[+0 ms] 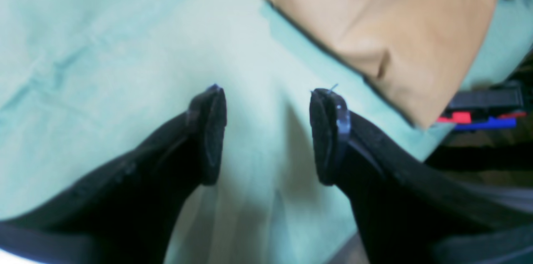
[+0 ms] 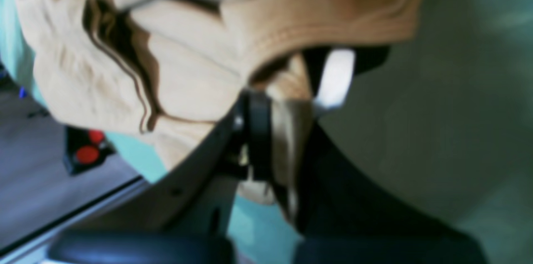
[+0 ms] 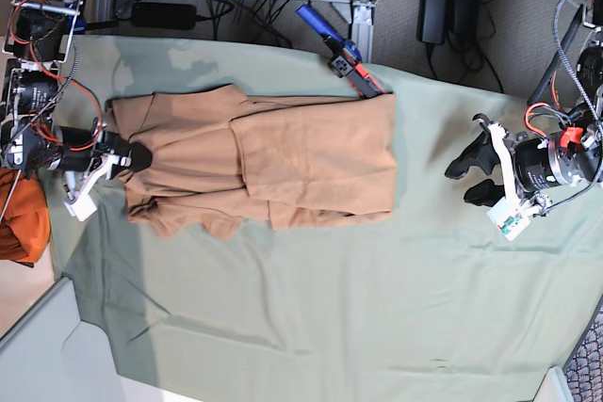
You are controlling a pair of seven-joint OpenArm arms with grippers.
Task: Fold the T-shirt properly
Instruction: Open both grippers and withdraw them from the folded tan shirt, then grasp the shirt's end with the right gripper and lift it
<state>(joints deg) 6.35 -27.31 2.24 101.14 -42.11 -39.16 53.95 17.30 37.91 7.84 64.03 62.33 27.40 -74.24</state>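
Meanwhile, our right claw [image 3: 139,156] clamps the T-shirt [image 3: 283,162] by its edge on the green-draped worktop [image 3: 330,308], likely to draw a fold. Our left claw [image 3: 476,176] waits apart, jaws wide and empty.

The right pincer [image 2: 287,130] pinches bunched tan T-shirt [image 2: 187,60] fabric above the green table cloth [image 2: 437,139] on the desk.
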